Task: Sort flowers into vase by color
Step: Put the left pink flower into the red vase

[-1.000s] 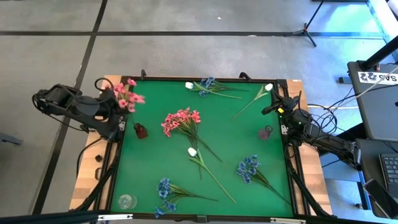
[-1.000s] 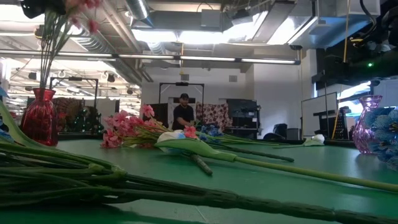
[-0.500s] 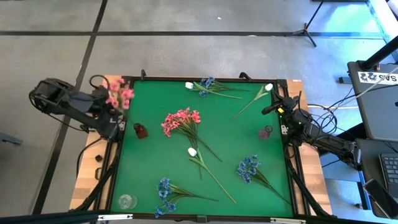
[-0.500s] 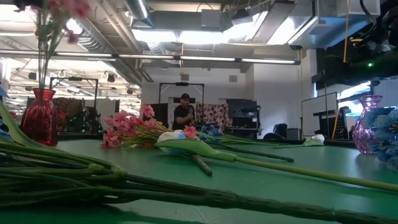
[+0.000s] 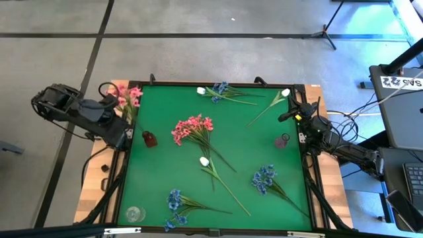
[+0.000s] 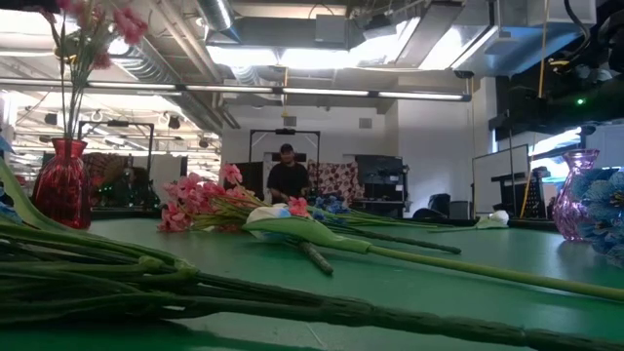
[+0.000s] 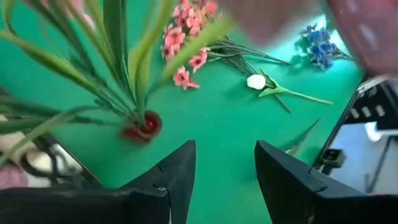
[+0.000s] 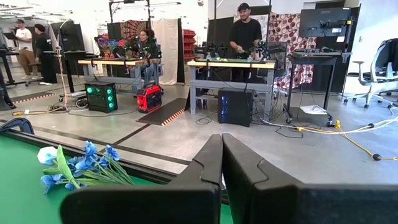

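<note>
**Now that the pink sprig stands in the red vase, the left gripper has let go**

Half a second back the left gripper [image 7: 224,149] was carrying the pink sprig [image 5: 129,94] above the table's left edge. Now its stems run down into the red vase [image 5: 150,139]. The fingers are partly open with nothing between them, looking down on the vase mouth. I'd call that one pink flower sorted.

The sprig leans out over the left rim of the green table [image 5: 165,165], thin green stems long for so small a vase, blossoms high overhead in the low view. It looks top-heavy.

Still lying on the table are a pink bunch [image 5: 193,127], blue clusters [image 5: 264,177] and white buds [image 5: 204,160]. The right gripper [image 8: 222,140] waits at the right edge, fingers pressed together, holding nothing.
</note>
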`<control>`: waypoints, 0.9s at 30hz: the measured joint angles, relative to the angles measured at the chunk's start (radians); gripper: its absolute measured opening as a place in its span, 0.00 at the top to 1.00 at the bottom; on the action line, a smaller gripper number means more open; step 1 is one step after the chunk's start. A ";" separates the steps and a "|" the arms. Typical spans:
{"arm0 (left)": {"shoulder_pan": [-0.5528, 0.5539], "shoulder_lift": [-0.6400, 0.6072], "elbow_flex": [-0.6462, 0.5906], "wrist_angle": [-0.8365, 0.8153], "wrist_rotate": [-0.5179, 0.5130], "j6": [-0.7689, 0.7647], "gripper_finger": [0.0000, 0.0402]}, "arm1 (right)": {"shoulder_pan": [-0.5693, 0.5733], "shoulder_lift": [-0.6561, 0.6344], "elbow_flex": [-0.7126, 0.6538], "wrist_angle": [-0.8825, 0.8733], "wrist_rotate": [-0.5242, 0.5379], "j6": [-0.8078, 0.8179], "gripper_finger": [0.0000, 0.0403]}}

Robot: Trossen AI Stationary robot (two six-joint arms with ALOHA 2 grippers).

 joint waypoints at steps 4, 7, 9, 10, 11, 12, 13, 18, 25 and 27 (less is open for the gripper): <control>0.000 0.014 0.000 0.000 0.020 -0.103 0.60 | 0.000 0.000 0.000 0.000 0.000 0.000 0.97; 0.000 0.029 0.000 0.000 0.065 -0.139 0.60 | 0.000 0.000 0.000 0.000 0.000 0.000 0.97; 0.000 0.044 -0.005 0.016 0.082 -0.150 0.60 | 0.000 0.000 0.000 0.000 0.000 0.000 0.97; 0.000 0.049 -0.012 0.034 0.095 -0.151 0.60 | 0.000 0.000 0.000 0.000 0.000 0.000 0.97; 0.000 0.055 -0.019 0.060 0.109 -0.151 0.60 | 0.000 0.000 0.000 0.000 0.000 0.000 0.97; 0.000 0.062 -0.025 0.093 0.124 -0.150 0.60 | 0.000 0.000 0.000 0.000 0.001 0.000 0.97; 0.000 0.069 -0.029 0.123 0.131 -0.148 0.60 | 0.000 0.000 0.000 0.000 0.002 0.000 0.97; 0.000 0.094 -0.030 0.282 0.080 -0.132 0.60 | 0.000 0.000 0.000 -0.001 0.009 0.000 0.97; 0.000 0.115 -0.030 0.541 -0.052 -0.067 0.60 | 0.000 0.000 0.000 0.000 0.005 0.000 0.97; 0.000 0.119 -0.030 0.566 -0.092 -0.038 0.60 | 0.000 0.000 0.000 0.000 0.003 0.000 0.97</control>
